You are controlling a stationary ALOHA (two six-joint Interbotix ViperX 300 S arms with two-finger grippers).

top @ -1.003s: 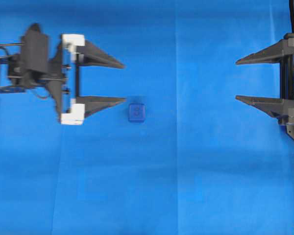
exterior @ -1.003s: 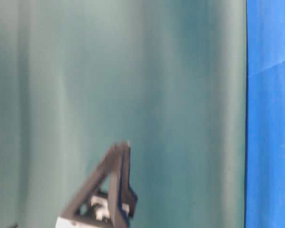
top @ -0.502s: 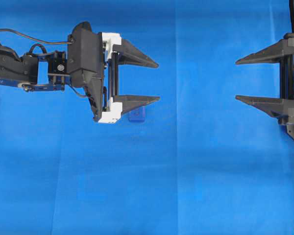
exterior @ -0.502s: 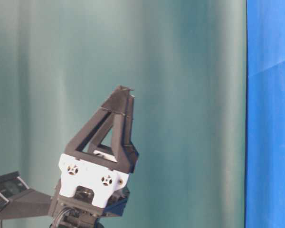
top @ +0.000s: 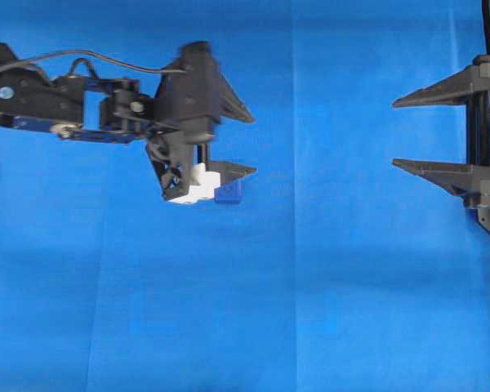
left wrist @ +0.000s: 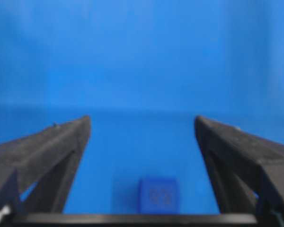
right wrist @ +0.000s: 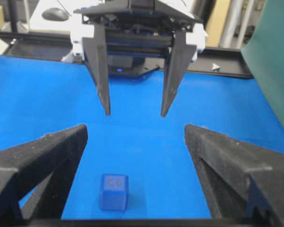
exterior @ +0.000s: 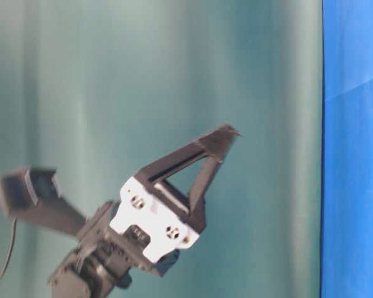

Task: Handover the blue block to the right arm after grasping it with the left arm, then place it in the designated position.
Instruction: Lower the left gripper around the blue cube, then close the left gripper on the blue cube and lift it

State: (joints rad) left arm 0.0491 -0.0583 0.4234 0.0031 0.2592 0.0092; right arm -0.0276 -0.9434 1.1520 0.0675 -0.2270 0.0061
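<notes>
A: Where's the blue block [top: 228,193]?

B: On the blue cloth [top: 310,310] over the bench, resting flat and held by nothing. In the left wrist view it sits low between the two fingers, clear of both.

A: And the left pincer [top: 243,140]?

B: Spread wide, tilted down above the block; from overhead its lower finger [top: 235,171] and white bracket [top: 194,184] partly cover the block.

A: The right pincer [top: 397,134]?

B: Also spread, well apart at the right edge, its tips facing the left arm [top: 57,102].
</notes>
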